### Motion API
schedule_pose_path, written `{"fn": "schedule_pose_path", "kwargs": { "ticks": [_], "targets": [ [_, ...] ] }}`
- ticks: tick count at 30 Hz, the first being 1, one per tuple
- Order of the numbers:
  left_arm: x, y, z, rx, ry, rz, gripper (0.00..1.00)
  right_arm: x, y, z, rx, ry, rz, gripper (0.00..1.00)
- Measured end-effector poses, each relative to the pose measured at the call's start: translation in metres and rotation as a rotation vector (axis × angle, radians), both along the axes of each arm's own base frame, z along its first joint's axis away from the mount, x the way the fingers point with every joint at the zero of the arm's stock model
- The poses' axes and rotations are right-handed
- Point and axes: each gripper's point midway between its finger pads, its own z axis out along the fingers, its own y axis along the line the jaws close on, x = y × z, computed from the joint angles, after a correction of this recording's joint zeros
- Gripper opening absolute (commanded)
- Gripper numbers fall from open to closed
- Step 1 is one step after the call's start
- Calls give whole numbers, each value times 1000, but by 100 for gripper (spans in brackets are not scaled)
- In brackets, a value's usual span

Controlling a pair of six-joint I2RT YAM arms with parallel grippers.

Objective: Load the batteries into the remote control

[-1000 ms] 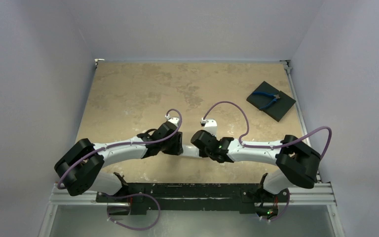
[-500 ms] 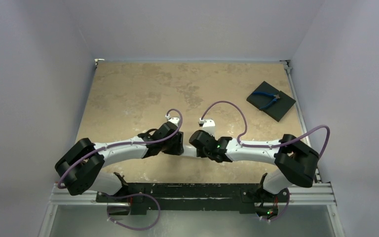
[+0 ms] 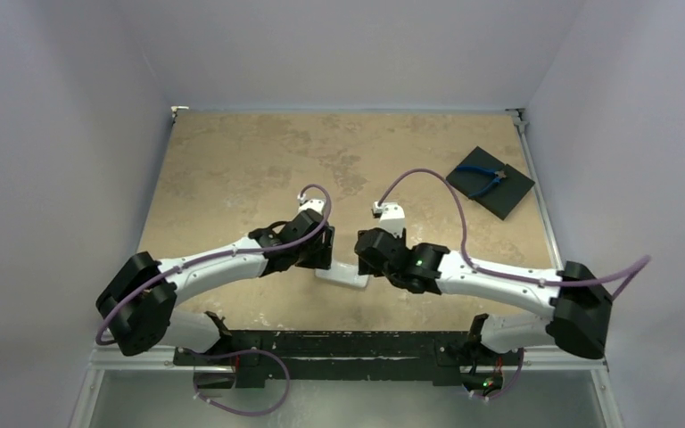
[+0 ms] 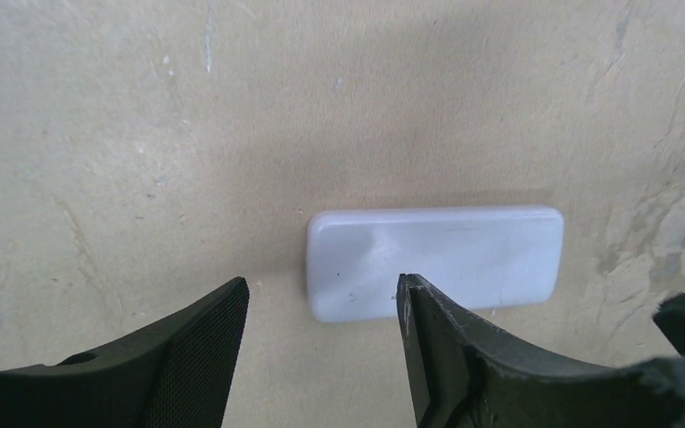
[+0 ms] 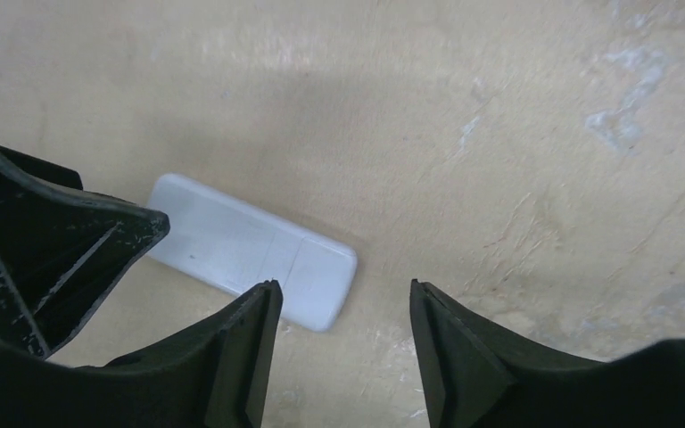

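1. I am at the last step. The remote control [image 4: 434,261] lies flat on the tabletop [image 3: 232,160] with its plain white back up.
2. My left hand [image 4: 321,294] is wide open and holds nothing. The remote sits just in front of it, by one finger.
3. My right hand [image 5: 343,294] is wide open and empty too. The remote sits in front of it, off to its left.
4. I see no batteries in any view.
5. Next, I think both hands will draw away and leave the closed remote on the table.
6. A second ago both hands crowded the remote. Now they have backed off and more of it shows.
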Motion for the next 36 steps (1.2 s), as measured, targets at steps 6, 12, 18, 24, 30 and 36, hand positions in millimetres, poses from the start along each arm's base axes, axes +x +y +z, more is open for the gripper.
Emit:
{"fn": "schedule_pose_path", "kwargs": {
  "ticks": [6, 12, 18, 24, 30, 36],
  "targets": [
    [10, 6, 45, -8, -77, 39, 65, 2, -19, 50, 49, -109, 5, 93],
    [18, 15, 96, -38, -172, 80, 66, -1, -39, 87, 79, -196, 32, 99],
    [20, 29, 134, -45, -252, 107, 95, -4, -58, 134, 158, -303, 31, 99],
    [14, 48, 157, -49, -314, 122, 99, -5, -90, 164, 199, -377, -64, 99],
    [4, 64, 175, -80, -378, 121, 99, -12, -116, 168, 209, -393, -115, 99],
    [-8, 80, 182, -121, -425, 125, 99, -22, -130, 175, 250, -404, -102, 99]
  ]
}}
